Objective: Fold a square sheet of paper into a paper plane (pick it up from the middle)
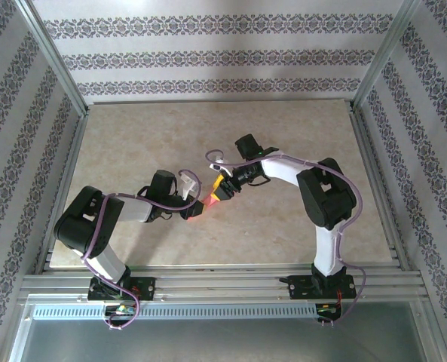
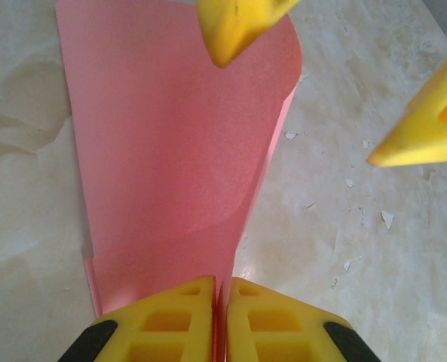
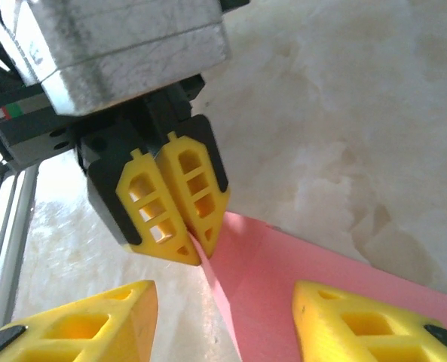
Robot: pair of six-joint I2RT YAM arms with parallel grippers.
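Table [image 1: 133, 143] free all round — left gripper [image 2: 221, 313], right gripper [image 3: 223, 298] (at paper [image 2: 170, 151]) block centre.

Both the left arm [image 1: 84, 222] and right arm [image 1: 325, 200] are black joints plus white shells, with lilac cables [image 1: 356, 207] snaking down to black base plates [image 1: 121, 288]. The left gripper [image 3: 202, 253] has chunky yellow wedge fingers [image 3: 151, 204] with cut-out windows, black-backed, under a grey metal block [image 3: 125, 53].

No legible text, no labels, no numbers, no signs
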